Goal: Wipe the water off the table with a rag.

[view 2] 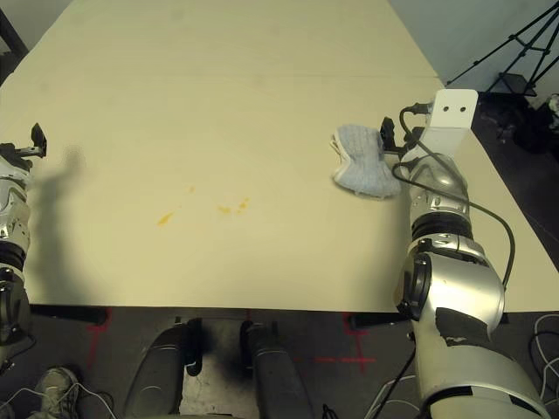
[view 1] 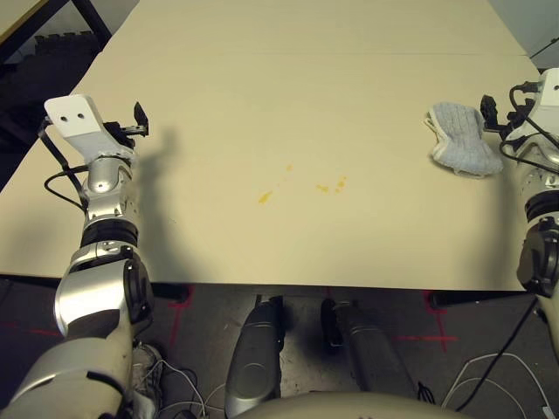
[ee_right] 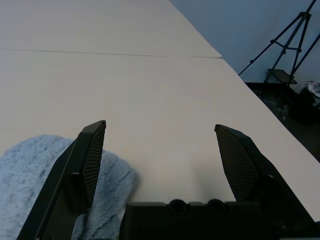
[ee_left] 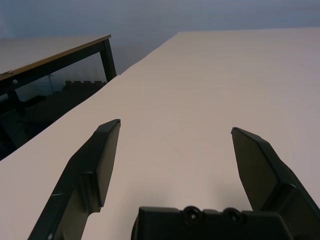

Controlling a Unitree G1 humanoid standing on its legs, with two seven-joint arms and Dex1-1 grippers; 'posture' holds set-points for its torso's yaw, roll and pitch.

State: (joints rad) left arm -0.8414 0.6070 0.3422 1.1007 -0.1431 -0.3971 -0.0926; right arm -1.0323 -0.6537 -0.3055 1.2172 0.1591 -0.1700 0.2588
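Two fingers wide apart on the right gripper [ee_right: 161, 127], nothing between them, and the grey-blue rag [view 2: 364, 161] lies just beside it, on its left side, crumpled on the table [view 1: 236, 105]! Orange-yellow droplets [view 1: 323, 188] sit well apart from that rag, between both arms.

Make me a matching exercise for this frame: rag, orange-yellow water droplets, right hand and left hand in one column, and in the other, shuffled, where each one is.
Things:
1. rag
2. orange-yellow droplets
3. right hand
4. left hand

Places:
A. open, over the table on the side away from the rag
B. on the table, between the two arms, nearer the robot than the rag is
C. on the robot's right part of the table, bunched up
D. open, right beside the rag

Right pairs: 1-C, 2-B, 3-D, 4-A
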